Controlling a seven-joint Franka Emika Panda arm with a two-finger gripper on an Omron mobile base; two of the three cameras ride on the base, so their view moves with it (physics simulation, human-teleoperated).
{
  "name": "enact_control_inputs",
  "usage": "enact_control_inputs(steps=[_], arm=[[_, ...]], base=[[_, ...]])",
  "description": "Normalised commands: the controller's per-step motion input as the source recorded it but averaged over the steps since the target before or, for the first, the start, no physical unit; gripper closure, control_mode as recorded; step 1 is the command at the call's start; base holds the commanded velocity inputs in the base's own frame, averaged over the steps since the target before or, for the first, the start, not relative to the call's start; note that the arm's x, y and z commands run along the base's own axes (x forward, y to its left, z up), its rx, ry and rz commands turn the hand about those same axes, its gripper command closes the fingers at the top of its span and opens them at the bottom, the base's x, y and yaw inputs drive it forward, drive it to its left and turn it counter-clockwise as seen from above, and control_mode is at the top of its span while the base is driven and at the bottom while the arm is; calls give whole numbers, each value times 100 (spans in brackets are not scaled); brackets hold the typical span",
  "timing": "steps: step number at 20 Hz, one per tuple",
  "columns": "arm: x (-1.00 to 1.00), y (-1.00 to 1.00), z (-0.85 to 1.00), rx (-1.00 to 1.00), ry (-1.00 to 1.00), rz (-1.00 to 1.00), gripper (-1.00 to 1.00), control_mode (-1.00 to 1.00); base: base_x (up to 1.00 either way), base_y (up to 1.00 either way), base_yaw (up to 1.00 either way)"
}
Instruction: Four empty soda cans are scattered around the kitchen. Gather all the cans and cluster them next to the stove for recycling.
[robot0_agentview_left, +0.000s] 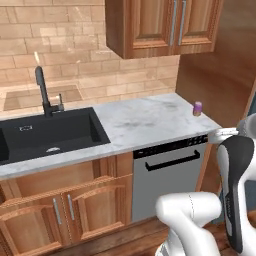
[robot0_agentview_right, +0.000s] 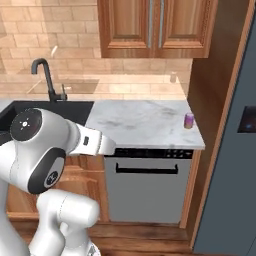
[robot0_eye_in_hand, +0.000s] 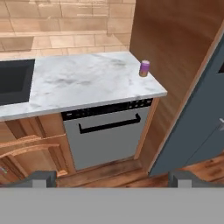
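Observation:
One soda can (robot0_agentview_left: 198, 108) (robot0_agentview_right: 189, 120) (robot0_eye_in_hand: 144, 68), pink-purple with a yellowish base, stands upright at the far right end of the marble counter (robot0_agentview_left: 150, 120) (robot0_agentview_right: 140, 122) (robot0_eye_in_hand: 87, 83), close to the tall wooden side panel. My gripper (robot0_eye_in_hand: 113, 179) is open with nothing between its fingers. It hangs well back from the counter and looks down at the can from a distance. The stove is out of view.
A black sink (robot0_agentview_left: 50, 135) (robot0_eye_in_hand: 13, 81) with a dark faucet (robot0_agentview_left: 45, 92) (robot0_agentview_right: 47, 80) fills the counter's left part. A silver dishwasher front (robot0_agentview_left: 167, 175) (robot0_agentview_right: 147, 185) (robot0_eye_in_hand: 105, 135) sits under the counter. A dark grey fridge (robot0_agentview_right: 235, 165) (robot0_eye_in_hand: 197, 122) stands to the right, with wall cabinets overhead.

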Motion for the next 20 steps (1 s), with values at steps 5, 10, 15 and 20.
enact_control_inputs(steps=[5, 10, 15, 20], arm=[[0, 0, 0, 0, 0, 0, -100, 100], [0, 0, 0, 0, 0, 0, -100, 100], [0, 0, 0, 0, 0, 0, -100, 100], [0, 0, 0, 0, 0, 0, -100, 100]], base=[[57, 48, -1], [41, 42, -2], [37, 31, -5], [39, 12, -5]])
